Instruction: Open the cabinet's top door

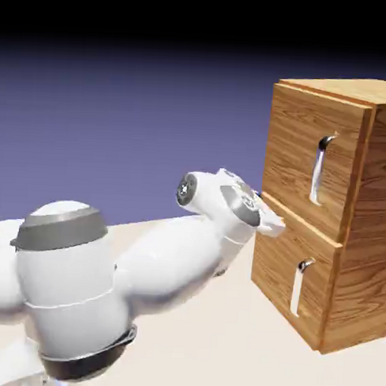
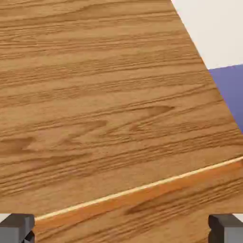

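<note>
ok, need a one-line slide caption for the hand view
Hand view: open gripper close against the cabinet wood, its finger tips at the bottom corners, no handle in sight.

The exterior view stands beside the white, round-jointed robot arm [image 1: 104, 279], close enough that its shoulder fills the lower left, and faces right across the pale desk [image 1: 220, 341] toward the tall orange-brown grained wooden cabinet [image 1: 294, 154]. The hand view rides on the arm's hand and looks along the end effector [image 2: 121, 230] — its two grey fingertips [image 2: 16, 228] sit at the bottom corners — pressed so near the cabinet that wood grain fills almost the whole frame. Both views share that cabinet, a strip of desk and the blue-violet backdrop [image 1: 113, 104].
</note>
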